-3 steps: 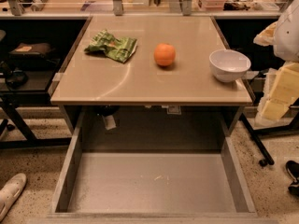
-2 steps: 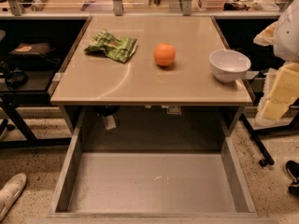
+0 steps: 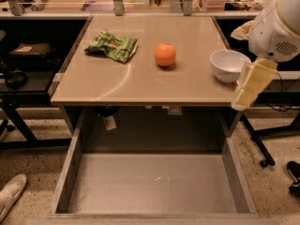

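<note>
White bowl (image 3: 228, 64): the thing nearest my gripper (image 3: 243, 97). It sits just left of the gripper and a bit farther back, upright on the table (image 3: 140, 86) near its right edge. I see no contact between us.

Handling, my judgement: the bowl is smooth and round with a thin rim, and it looks too wide to span. The sound grip is a pinch on the near wall of the rim, coming from above. My gripper hangs higher than the tabletop beside the table's front right corner, so it can move left without clipping the edge. Keep the bowl level and go slow, because glazed ware slips and this one is close to the drop-off.

Gripper: tilted, tip down and angled left, off the table's right side under my white arm (image 3: 276, 27). It reads as one pale slab, but it is fully open. Nothing visible in it, and it touches nothing I can make out.

Farther left, mid-table and well apart: an orange (image 3: 165, 55). Farther left again and back: a crumpled green bag (image 3: 112, 46). Below and left of the gripper, under the tabletop: a drawer (image 3: 154, 182), pulled out. Far left on the floor: a shoe (image 3: 10, 196).
</note>
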### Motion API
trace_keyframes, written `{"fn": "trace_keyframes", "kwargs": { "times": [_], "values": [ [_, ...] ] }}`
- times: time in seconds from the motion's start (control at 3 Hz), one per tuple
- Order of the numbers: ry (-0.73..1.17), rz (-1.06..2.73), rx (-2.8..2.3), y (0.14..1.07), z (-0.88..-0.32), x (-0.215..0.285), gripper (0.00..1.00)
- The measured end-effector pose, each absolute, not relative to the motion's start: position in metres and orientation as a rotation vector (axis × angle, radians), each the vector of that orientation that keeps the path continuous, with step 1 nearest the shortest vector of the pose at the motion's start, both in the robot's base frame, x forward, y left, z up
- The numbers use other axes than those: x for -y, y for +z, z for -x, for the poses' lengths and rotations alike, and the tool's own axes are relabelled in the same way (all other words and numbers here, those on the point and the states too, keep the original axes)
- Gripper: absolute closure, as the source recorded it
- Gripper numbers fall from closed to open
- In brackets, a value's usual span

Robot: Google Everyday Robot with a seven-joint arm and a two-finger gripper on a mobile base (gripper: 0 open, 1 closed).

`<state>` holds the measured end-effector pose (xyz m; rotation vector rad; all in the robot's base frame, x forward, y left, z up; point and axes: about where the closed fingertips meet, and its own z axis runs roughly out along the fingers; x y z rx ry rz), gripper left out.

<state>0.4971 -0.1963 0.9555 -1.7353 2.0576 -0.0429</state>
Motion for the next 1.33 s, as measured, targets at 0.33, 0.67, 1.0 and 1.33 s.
{"fn": "trace_keyframes", "kwargs": {
  "times": [0.33, 0.67, 1.0, 1.33],
  "values": [
    [0.034, 1.707, -1.979, 0.946, -0.533, 0.190, 0.00],
    [0.134, 1.652, -1.928, 0.931, -0.575, 0.181, 0.00],
    [0.133, 1.652, -1.928, 0.932, -0.574, 0.180, 0.00],
    [0.154, 1.651, -1.878, 0.923, -0.587, 0.170, 0.00]
  ]
}}
